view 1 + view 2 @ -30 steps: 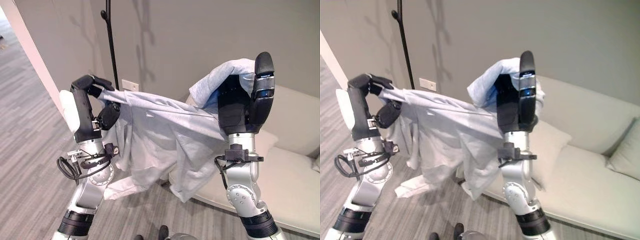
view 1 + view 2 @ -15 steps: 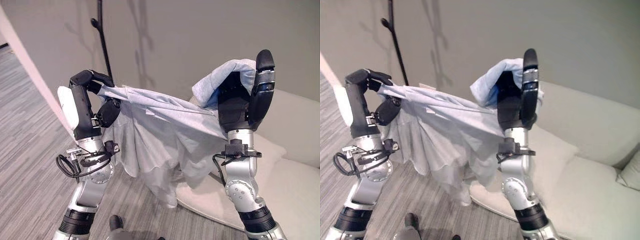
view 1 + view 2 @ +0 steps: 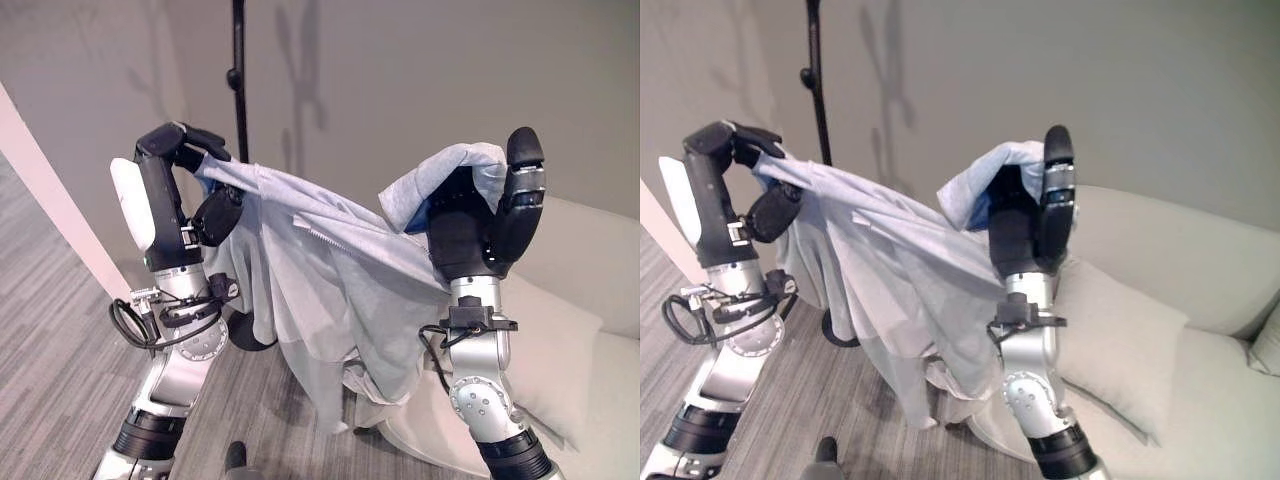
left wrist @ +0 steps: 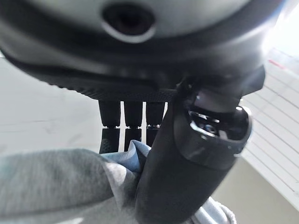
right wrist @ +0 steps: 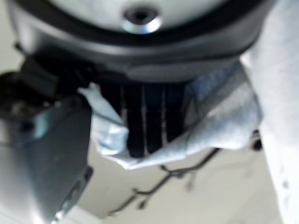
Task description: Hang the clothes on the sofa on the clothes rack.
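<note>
Your left hand (image 3: pixel 175 165) and right hand (image 3: pixel 480 215) both pinch the light grey shirt (image 3: pixel 320 290), stretched between them off the sofa (image 3: pixel 1200 330). The coat rack pole (image 3: pixel 240 100) now stands closer behind it; hooking is next.

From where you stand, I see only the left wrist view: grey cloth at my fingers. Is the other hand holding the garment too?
Observer: Yes. The right hand is raised, with the light grey garment draped over its fingers.
Operator: Where is the clothes rack?
Observer: The black rack pole stands just behind the left hand, against the wall.
Operator: Is the garment clear of the sofa?
Observer: It hangs between both hands; its lower end dangles beside the sofa cushion, and I cannot tell if they touch.
</note>
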Robot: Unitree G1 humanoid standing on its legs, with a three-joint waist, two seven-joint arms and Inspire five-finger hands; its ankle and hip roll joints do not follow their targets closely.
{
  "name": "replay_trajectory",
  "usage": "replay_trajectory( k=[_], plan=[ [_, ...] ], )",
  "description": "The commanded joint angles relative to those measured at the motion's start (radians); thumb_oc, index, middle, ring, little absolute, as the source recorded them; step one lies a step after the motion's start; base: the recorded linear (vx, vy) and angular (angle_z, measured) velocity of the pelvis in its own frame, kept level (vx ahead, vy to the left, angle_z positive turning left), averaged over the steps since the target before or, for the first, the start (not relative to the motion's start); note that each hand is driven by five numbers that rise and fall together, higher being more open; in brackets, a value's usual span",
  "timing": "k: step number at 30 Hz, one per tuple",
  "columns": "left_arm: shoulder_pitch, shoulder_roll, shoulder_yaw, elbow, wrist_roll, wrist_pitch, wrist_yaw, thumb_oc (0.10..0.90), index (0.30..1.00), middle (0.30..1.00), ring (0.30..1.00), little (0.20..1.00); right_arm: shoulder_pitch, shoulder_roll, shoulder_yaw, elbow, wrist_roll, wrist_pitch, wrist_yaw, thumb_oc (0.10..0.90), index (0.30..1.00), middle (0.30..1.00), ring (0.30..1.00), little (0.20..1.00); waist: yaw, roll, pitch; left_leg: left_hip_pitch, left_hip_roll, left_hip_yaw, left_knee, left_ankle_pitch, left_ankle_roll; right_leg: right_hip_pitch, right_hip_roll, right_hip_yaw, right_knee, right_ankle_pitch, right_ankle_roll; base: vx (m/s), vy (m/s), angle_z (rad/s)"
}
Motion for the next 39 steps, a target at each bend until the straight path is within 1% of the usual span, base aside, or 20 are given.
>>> replay_trajectory(
  k=[1,4,5,7,9,10,11,12,14,15,18,25,26,29,30,31,32,33,35,39],
  plan=[
    [-0.102,0.015,0.075,-0.098,0.005,-0.066,0.069,0.4,0.3,0.3,0.3,0.3,-0.052,-0.076,-0.146,-0.069,-0.052,-0.091,0.027,0.4,0.3,0.3,0.3,0.3,0.008,0.037,-0.142,0.018,0.181,-0.074,-0.105,0.038,-0.138,-0.019,-0.06,-0.011,0.004,0.098,0.085,0.2,0.56,0.14],
    [-0.138,0.068,0.079,-0.106,-0.008,-0.064,0.125,0.4,0.3,0.3,0.3,0.3,-0.092,-0.051,-0.158,-0.078,-0.084,-0.113,-0.013,0.4,0.3,0.3,0.3,0.3,0.009,0.052,-0.135,0.092,0.098,0.007,-0.14,-0.036,-0.038,-0.164,-0.149,-0.057,0.172,0.305,0.047,0.15,0.514,-0.22],
    [-0.14,0.069,0.08,-0.105,-0.008,-0.064,0.126,0.4,0.3,0.3,0.3,0.3,-0.095,-0.051,-0.157,-0.078,-0.085,-0.114,-0.015,0.4,0.3,0.3,0.3,0.3,0.01,0.049,-0.135,0.09,0.094,0.01,-0.143,-0.031,-0.034,-0.169,-0.153,-0.053,0.171,0.311,0.048,0.03,0.398,-0.67],
    [-0.138,0.086,0.097,-0.11,0.009,-0.043,0.166,0.4,0.3,0.3,0.3,0.3,-0.114,-0.031,-0.159,-0.087,-0.086,-0.13,-0.027,0.4,0.3,0.3,0.3,0.3,0.003,0.077,-0.12,0.131,0.066,0.054,-0.158,-0.052,0.006,-0.2,-0.17,-0.143,0.27,0.27,0.018,0.08,0.461,-0.52],
    [-0.114,0.094,0.121,-0.121,0.048,-0.034,0.159,0.4,0.3,0.3,0.3,0.3,-0.115,-0.026,-0.151,-0.098,-0.091,-0.14,-0.031,0.4,0.3,0.3,0.3,0.3,-0.012,0.093,-0.118,0.184,0.029,0.082,-0.208,-0.055,0.04,-0.239,-0.098,-0.147,0.394,0.184,0.005,0.16,0.532,-0.39],
    [-0.107,0.103,0.132,-0.113,0.091,-0.017,0.162,0.4,0.3,0.3,0.3,0.3,-0.113,-0.048,-0.143,-0.104,-0.107,-0.13,-0.022,0.4,0.3,0.3,0.3,0.3,-0.028,0.102,-0.117,0.221,0.004,0.09,-0.242,-0.055,0.058,-0.273,0.02,-0.152,0.461,0.052,-0.012,0.19,0.461,-0.33],
    [-0.102,0.103,0.14,-0.103,0.113,-0.005,0.164,0.4,0.3,0.3,0.3,0.3,-0.111,-0.065,-0.142,-0.105,-0.109,-0.12,-0.008,0.4,0.3,0.3,0.3,0.3,-0.034,0.097,-0.115,0.239,-0.01,0.098,-0.256,-0.053,0.057,-0.286,0.074,-0.15,0.471,-0.006,-0.019,0.14,0.286,-0.17],
    [-0.102,0.102,0.14,-0.103,0.114,-0.005,0.165,0.4,0.3,0.3,0.3,0.3,-0.111,-0.066,-0.141,-0.105,-0.108,-0.12,-0.006,0.4,0.3,0.3,0.3,0.3,-0.033,0.098,-0.114,0.243,-0.009,0.099,-0.259,-0.053,0.055,-0.285,0.074,-0.149,0.475,-0.011,-0.021,0.09,0.11,-0.08],
    [-0.116,0.109,0.161,-0.076,0.162,0.015,0.176,0.4,0.3,0.3,0.3,0.3,-0.113,-0.098,-0.138,-0.095,-0.085,-0.108,0.048,0.4,0.3,0.3,0.3,0.3,-0.041,0.086,-0.112,0.27,-0.024,0.1,-0.277,-0.052,0.043,-0.321,0.175,-0.13,0.436,-0.097,-0.033,0.13,0.068,-0.08],
    [-0.144,0.12,0.181,-0.047,0.186,0.034,0.187,0.4,0.3,0.3,0.3,0.3,-0.124,-0.131,-0.115,-0.068,-0.051,-0.103,0.072,0.4,0.3,0.3,0.3,0.3,-0.052,0.066,-0.116,0.294,-0.039,0.087,-0.294,-0.056,0.032,-0.346,0.246,-0.087,0.308,-0.127,-0.044,0.17,0.014,-0.08],
    [-0.166,0.146,0.185,-0.03,0.225,0.039,0.19,0.4,0.3,0.3,0.3,0.3,-0.142,-0.16,-0.071,-0.012,-0.045,-0.103,0.058,0.4,0.3,0.3,0.3,0.3,-0.051,0.05,-0.121,0.31,-0.05,0.082,-0.309,-0.066,0.027,-0.333,0.284,-0.045,0.125,-0.079,-0.045,0.11,-0.007,0.06],
    [-0.196,0.24,0.262,0.009,0.283,0.137,0.249,0.4,0.3,0.3,0.3,0.3,-0.154,-0.302,-0.113,0.003,-0.05,-0.064,0.087,0.4,0.3,0.3,0.3,0.3,-0.023,0.002,-0.169,0.301,-0.049,0.057,-0.242,-0.102,0.001,-0.214,0.28,-0.069,-0.065,-0.006,-0.033,0.16,-0.065,0.26],
    [-0.214,0.314,0.276,0.027,0.342,0.177,0.256,0.4,0.3,0.3,0.3,0.3,-0.174,-0.369,-0.154,0.024,-0.04,-0.062,0.108,0.4,0.3,0.3,0.3,0.3,-0.013,-0.019,-0.144,0.226,-0.004,0.061,-0.034,-0.08,-0.039,-0.171,0.272,-0.107,-0.075,-0.018,-0.052,0.12,-0.151,0.43],
    [-0.172,0.362,0.332,0.025,0.365,0.202,0.244,0.4,0.3,0.3,0.3,0.3,-0.173,-0.391,-0.185,0.055,-0.039,-0.063,0.11,0.4,0.3,0.3,0.3,0.3,0.002,-0.028,-0.117,0.106,0.071,0.051,0.204,-0.022,-0.068,-0.131,0.277,-0.123,-0.092,-0.043,-0.08,0.08,-0.081,0.51],
    [-0.168,0.368,0.34,0.032,0.367,0.206,0.242,0.4,0.3,0.3,0.3,0.3,-0.169,-0.397,-0.188,0.055,-0.036,-0.059,0.114,0.4,0.3,0.3,0.3,0.3,-0.004,-0.024,-0.118,0.103,0.115,0.066,0.187,-0.015,-0.071,-0.125,0.276,-0.132,-0.097,-0.048,-0.077,0.25,0.211,0.17],
    [-0.137,0.396,0.376,0.061,0.359,0.215,0.246,0.4,0.3,0.3,0.3,0.3,-0.168,-0.401,-0.205,0.063,-0.045,-0.062,0.115,0.4,0.3,0.3,0.3,0.3,0.0,-0.012,-0.134,0.159,0.181,0.075,-0.037,-0.018,-0.077,-0.117,0.256,-0.129,-0.112,-0.066,-0.052,0.28,0.312,0.06],
    [-0.131,0.401,0.384,0.074,0.35,0.218,0.252,0.4,0.3,0.3,0.3,0.3,-0.175,-0.401,-0.208,0.072,-0.051,-0.06,0.109,0.4,0.3,0.3,0.3,0.3,0.003,-0.004,-0.144,0.166,0.19,0.064,-0.134,0.01,-0.084,-0.116,0.248,-0.121,-0.117,-0.066,-0.043,0.37,0.434,-0.07],
    [-0.137,0.402,0.367,0.11,0.323,0.21,0.246,0.4,0.3,0.3,0.3,0.3,-0.181,-0.423,-0.226,0.124,-0.085,-0.086,0.067,0.4,0.3,0.3,0.3,0.3,0.009,0.012,-0.147,0.147,0.213,0.057,-0.262,0.106,-0.112,-0.101,0.235,-0.124,-0.115,-0.083,-0.035,0.28,0.311,-0.11],
    [-0.191,0.401,0.322,0.218,0.289,0.198,0.266,0.4,0.3,0.3,0.3,0.3,-0.227,-0.425,-0.239,0.211,-0.09,-0.089,0.04,0.4,0.3,0.3,0.3,0.3,-0.007,0.054,-0.177,0.208,0.193,0.066,-0.356,0.1,-0.124,-0.093,0.219,-0.12,-0.1,-0.098,-0.018,0.33,0.357,-0.47],
    [-0.333,0.425,0.167,0.426,0.245,0.205,0.213,0.4,0.3,0.3,0.3,0.3,-0.391,-0.411,-0.181,0.371,-0.092,-0.088,-0.053,0.4,0.3,0.3,0.3,0.3,-0.019,0.061,-0.219,0.276,0.111,0.12,-0.363,0.042,-0.095,-0.101,0.134,-0.094,-0.108,-0.031,0.034,0.23,0.267,-0.42]
  ],
)
